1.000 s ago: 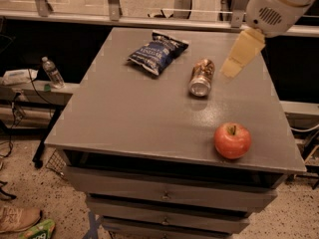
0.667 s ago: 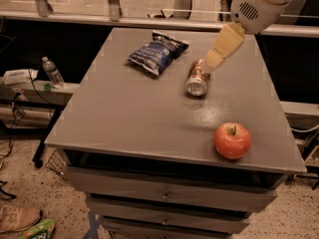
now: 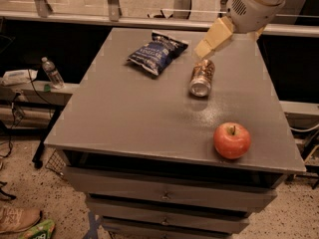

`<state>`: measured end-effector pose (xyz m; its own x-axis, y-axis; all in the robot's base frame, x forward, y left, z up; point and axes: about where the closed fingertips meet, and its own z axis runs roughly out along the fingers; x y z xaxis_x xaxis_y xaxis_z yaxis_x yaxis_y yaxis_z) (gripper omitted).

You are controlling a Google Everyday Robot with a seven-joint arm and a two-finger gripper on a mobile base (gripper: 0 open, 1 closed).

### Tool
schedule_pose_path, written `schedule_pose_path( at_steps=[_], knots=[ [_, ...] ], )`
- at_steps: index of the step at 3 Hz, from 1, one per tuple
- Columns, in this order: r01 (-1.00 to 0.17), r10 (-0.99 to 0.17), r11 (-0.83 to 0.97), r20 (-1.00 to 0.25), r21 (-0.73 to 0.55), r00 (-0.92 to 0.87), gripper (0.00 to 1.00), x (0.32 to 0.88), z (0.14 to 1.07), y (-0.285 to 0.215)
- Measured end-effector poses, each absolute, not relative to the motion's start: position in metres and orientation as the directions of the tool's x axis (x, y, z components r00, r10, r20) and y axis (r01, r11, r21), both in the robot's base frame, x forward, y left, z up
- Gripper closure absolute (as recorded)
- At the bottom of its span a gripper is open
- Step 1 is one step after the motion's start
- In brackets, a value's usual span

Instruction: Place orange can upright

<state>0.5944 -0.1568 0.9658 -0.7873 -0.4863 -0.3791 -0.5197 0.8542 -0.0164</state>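
The orange can (image 3: 202,77) lies on its side in the middle of the grey table (image 3: 134,118), its silver end facing the camera. The gripper (image 3: 205,49) comes down from the upper right on a white arm. Its cream fingers hang well above the far end of the can. They do not touch the can.
A blue crinkled chip bag (image 3: 156,52) lies at the back left of the can. A red apple (image 3: 232,140) sits near the front right edge. A water bottle (image 3: 52,72) stands on a low shelf to the left. Drawers are below the table top.
The gripper has moved left and down, from the right of the can to well above its far end. The can, bag and apple have not moved.
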Motion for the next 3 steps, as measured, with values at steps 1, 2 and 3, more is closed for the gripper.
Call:
schedule_pose_path(
  at_steps=[1,2,3],
  knots=[
    [-0.470,-0.442,0.883,-0.343,0.000,-0.829,0.00,0.608,0.961,-0.150],
    [-0.373,-0.353,0.928,-0.280,0.019,-0.893,0.00,0.629,0.953,-0.141],
    [-0.262,-0.246,0.964,-0.225,0.046,-0.943,0.00,0.646,0.940,-0.136]
  ],
)
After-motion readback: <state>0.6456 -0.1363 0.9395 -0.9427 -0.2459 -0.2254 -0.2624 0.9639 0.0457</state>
